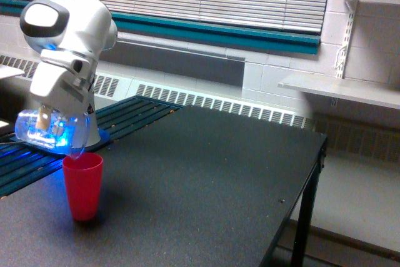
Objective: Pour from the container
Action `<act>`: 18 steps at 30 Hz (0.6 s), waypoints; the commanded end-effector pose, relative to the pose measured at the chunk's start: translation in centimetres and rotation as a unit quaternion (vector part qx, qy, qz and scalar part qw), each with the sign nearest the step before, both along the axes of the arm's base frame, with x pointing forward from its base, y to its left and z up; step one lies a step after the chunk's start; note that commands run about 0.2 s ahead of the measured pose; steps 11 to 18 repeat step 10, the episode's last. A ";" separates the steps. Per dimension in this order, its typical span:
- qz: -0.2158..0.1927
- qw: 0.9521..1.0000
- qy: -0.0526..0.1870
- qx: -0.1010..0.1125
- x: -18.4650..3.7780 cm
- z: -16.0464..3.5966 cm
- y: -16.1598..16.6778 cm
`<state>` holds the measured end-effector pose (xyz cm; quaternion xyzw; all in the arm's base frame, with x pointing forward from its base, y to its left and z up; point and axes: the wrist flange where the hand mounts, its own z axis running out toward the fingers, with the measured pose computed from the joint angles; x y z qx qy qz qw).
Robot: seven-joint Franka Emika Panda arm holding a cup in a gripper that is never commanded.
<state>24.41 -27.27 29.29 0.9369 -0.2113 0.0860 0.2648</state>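
One clear plastic container (49,130) hangs at the exterior view's left, lying almost on its side in the grip of the gripper (45,119), lit blue from within. Its mouth tips down toward the view's right and sits just above the rim of the red cup (82,184), which stands upright near the left end of the black table (206,186). Whether any pieces are falling is too small to tell. The fingers are clenched on the container's wall. By my judgement the pour is under way or close to finishing. The next move calls for keeping the mouth over the red cup, then rolling the container back upright. Rightward, the tabletop runs bare to its far corner.
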 end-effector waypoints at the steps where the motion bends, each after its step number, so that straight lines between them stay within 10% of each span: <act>1: 0.013 1.000 -0.019 -0.003 0.5 2.6 -1.2; 18: 0.002 0.999 -0.053 0.006 1.6 4.8 -1.4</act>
